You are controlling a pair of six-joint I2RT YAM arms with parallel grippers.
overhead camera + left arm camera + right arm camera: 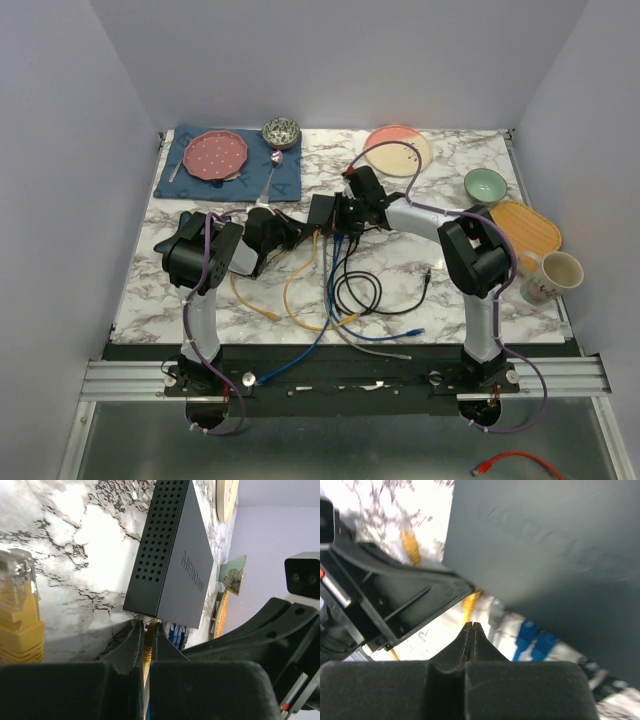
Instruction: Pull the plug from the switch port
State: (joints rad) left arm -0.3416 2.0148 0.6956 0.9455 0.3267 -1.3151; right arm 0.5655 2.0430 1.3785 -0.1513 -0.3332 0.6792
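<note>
The switch [322,212] is a flat matte-black box at the middle of the marble table; in the left wrist view [175,555] its perforated side shows. A yellow plug [148,641] sits at its port edge, beside blue plugs [177,632]. My left gripper [147,626] is shut on the yellow plug, fingertips right at the switch's edge; it comes from the left in the top view [293,232]. My right gripper [472,626] is shut and empty, close against the switch [545,545] from the right [350,212]. Blue plugs [535,640] and the yellow cable [470,602] lie below it.
Loose yellow [295,295], black [355,292], blue [400,335] and grey cables trail in front of the switch. A loose yellow plug [20,615] lies left. A blue mat with pink plate [215,155], peach plate [398,148], green bowl [485,185], orange tray [528,228] and mug [550,275] stand around.
</note>
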